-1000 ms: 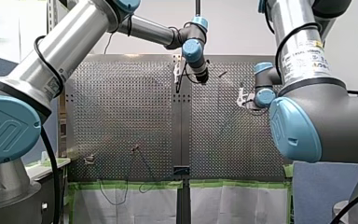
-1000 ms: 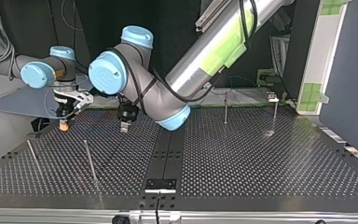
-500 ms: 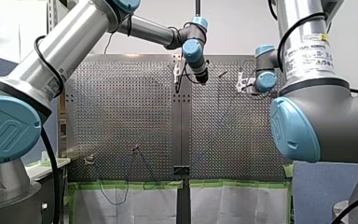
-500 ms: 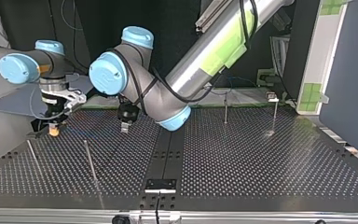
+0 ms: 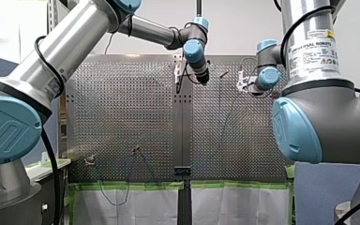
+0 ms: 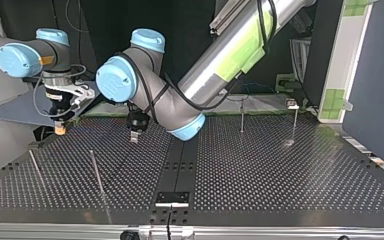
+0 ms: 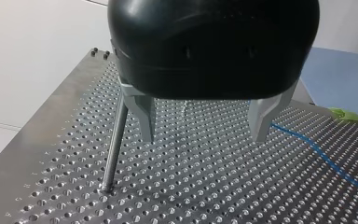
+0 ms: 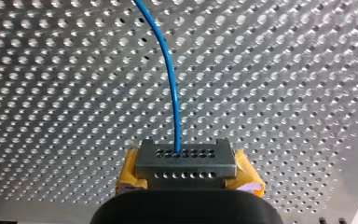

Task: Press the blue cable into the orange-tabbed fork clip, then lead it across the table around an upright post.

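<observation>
Clamped tight on the cable point(image 8: 170, 79), the right gripper point(image 8: 179, 157) has it running straight out ahead. The left gripper point(image 7: 204, 135) hangs spread and empty just beside the post point(image 7: 113, 140). Cable lies beyond its far finger, away from the post, so right's nearer.

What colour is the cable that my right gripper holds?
Blue. The cable shows best in the right wrist view, leading out of my right gripper.

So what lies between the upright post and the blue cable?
In the left wrist view, my left gripper, open, hangs there: the post stands beside one finger, the blue cable runs beside the other. Between the fingers the table is bare.
</observation>
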{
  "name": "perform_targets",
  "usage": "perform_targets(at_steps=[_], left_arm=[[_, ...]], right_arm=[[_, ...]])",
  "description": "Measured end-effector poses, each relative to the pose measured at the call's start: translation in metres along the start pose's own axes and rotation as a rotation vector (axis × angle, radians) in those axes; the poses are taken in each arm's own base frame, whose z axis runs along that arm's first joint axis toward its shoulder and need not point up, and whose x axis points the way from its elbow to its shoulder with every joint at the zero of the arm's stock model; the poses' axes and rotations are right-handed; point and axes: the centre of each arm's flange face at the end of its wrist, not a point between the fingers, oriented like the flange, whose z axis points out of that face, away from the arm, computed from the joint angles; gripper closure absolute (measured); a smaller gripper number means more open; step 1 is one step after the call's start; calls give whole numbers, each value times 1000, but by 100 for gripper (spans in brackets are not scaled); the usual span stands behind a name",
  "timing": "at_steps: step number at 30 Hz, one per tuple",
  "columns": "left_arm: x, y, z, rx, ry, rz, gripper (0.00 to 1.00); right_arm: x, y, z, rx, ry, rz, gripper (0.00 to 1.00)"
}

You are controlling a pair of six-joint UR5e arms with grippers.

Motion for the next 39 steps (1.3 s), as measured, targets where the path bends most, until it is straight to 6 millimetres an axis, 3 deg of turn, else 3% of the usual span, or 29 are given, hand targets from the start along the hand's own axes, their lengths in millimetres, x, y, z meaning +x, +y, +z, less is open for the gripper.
perform_targets(at_steps=[5,17,23,31,39], left_arm=[[0,0,0,0,1,0,3],[0,1,-1,-1,7,3,3],[1,0,-2,0,8,4,3],[1,2,-2,-26,6,4,3],[1,1,-4,-33,5,5,3]], right_arm=[[-1,-4,-5,1,-4,-4,100],[57,-8,-28,15,104,5,100],[54,-11,-28,24,94,6,100],[23,-15,-22,21,3,-7,100],[48,-17,-29,24,44,-11,100]])
